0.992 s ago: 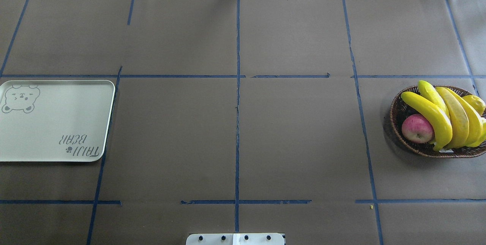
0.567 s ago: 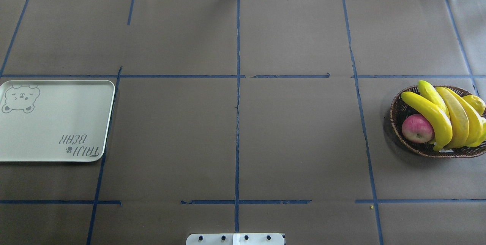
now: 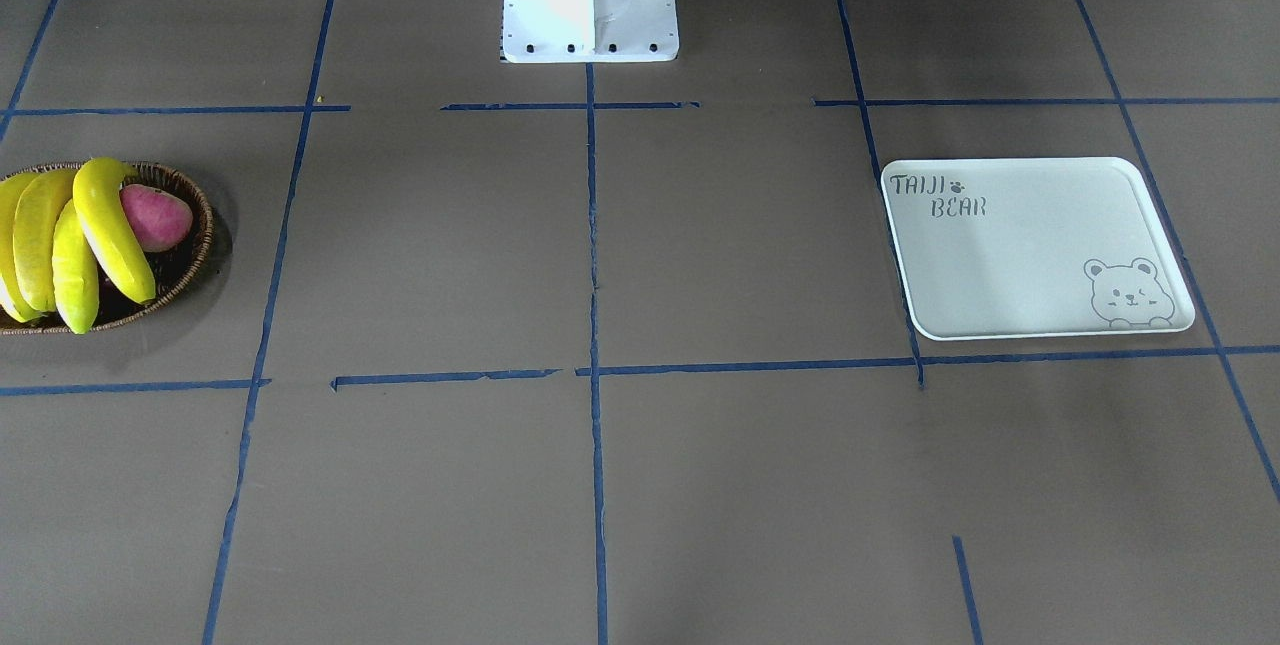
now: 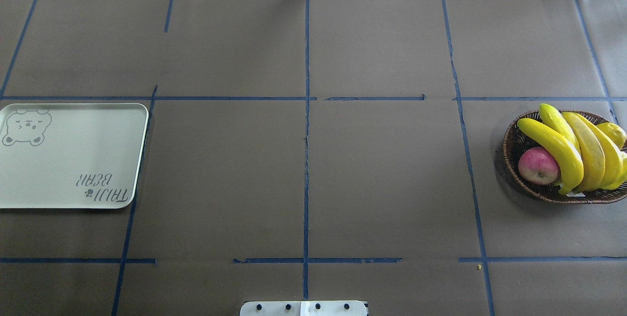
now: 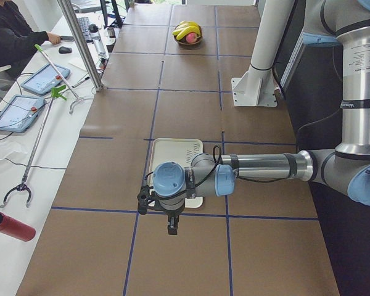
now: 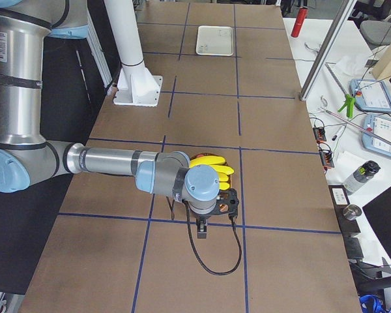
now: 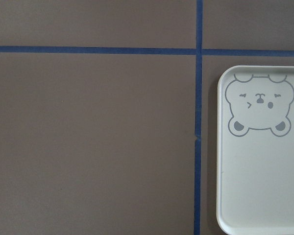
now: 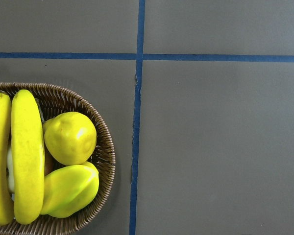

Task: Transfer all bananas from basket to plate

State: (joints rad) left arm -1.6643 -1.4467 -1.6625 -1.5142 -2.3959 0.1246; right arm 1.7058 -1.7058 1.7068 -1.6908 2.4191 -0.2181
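Long curved yellow bananas lie in the dark brown woven wicker basket, well apart from the flat white rectangular plate. Both forearms stretch level, the left gripper pointing down by the plate, the right gripper by the basket. Their fingers' spread cannot be told.

brown table, plate, basket

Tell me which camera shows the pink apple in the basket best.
The overhead exterior view: the apple lies nearly unobstructed beside the bananas. Front-facing, a banana overlaps it; the left side view shows it tiny; the other views miss it.
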